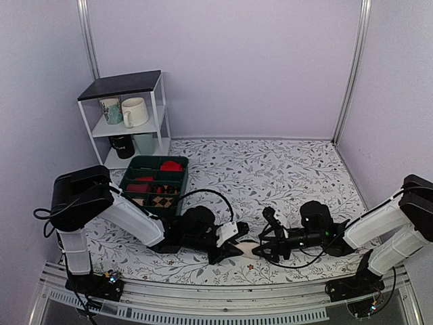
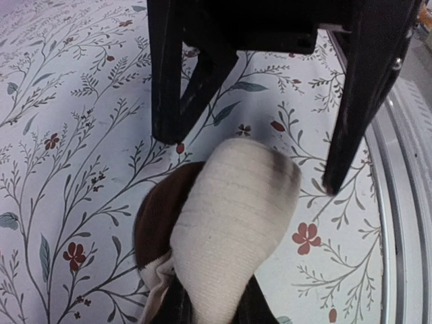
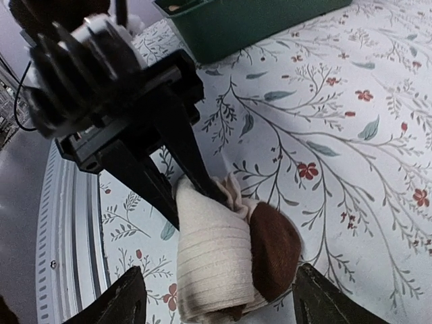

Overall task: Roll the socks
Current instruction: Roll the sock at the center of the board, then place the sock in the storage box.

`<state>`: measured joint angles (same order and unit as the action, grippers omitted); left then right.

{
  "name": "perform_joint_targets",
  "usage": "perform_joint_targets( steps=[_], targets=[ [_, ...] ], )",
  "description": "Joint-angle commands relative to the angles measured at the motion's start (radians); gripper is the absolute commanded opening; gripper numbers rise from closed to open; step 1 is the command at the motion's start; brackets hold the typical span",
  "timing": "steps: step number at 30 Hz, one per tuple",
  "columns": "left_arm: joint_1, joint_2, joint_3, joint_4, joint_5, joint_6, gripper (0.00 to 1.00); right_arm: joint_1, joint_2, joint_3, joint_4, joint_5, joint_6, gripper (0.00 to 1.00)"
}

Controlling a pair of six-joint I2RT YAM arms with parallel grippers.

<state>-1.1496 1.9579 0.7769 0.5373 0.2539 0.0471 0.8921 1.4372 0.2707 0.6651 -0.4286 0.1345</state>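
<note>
The socks (image 2: 233,216) lie as a rolled cream bundle with a dark brown end near the table's front edge (image 1: 249,249). My left gripper (image 2: 212,305) is shut on one end of the roll, its dark fingers pinching the cream fabric; from the right wrist view its fingers (image 3: 196,172) reach down into the bundle (image 3: 223,250). My right gripper (image 3: 226,302) is open, one fingertip on each side of the roll without touching it. In the top view the left gripper (image 1: 233,245) and right gripper (image 1: 262,248) face each other across the socks.
A green divided bin (image 1: 154,183) with red and checked rolled socks stands behind the left arm. A white shelf (image 1: 125,115) with mugs is at the back left. The metal front rail (image 1: 203,298) runs just in front of the socks.
</note>
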Motion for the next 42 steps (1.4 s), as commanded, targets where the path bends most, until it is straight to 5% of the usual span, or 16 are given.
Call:
perform_joint_targets(
  steps=[1,19,24,31,37,42],
  targets=[
    [-0.007,0.124,-0.073,-0.375,0.023,-0.034,0.0,0.007,0.092,0.024,0.087,-0.057,0.104,0.77],
    [-0.006,0.134,-0.074,-0.375,0.021,-0.033,0.0,0.006,0.284,0.061,0.151,-0.117,0.195,0.79],
    [-0.007,0.135,-0.076,-0.373,0.019,-0.036,0.0,0.016,0.298,0.049,0.151,-0.156,0.204,0.67],
    [-0.006,0.138,-0.076,-0.367,0.018,-0.041,0.0,0.019,0.338,0.078,0.142,-0.173,0.212,0.31],
    [-0.006,0.1,-0.081,-0.34,-0.021,-0.038,0.01,0.019,0.356,0.109,0.119,-0.12,0.225,0.1],
    [-0.007,-0.04,-0.094,-0.328,-0.118,-0.012,0.32,0.014,0.333,0.117,0.091,-0.107,0.226,0.02]
  ],
)
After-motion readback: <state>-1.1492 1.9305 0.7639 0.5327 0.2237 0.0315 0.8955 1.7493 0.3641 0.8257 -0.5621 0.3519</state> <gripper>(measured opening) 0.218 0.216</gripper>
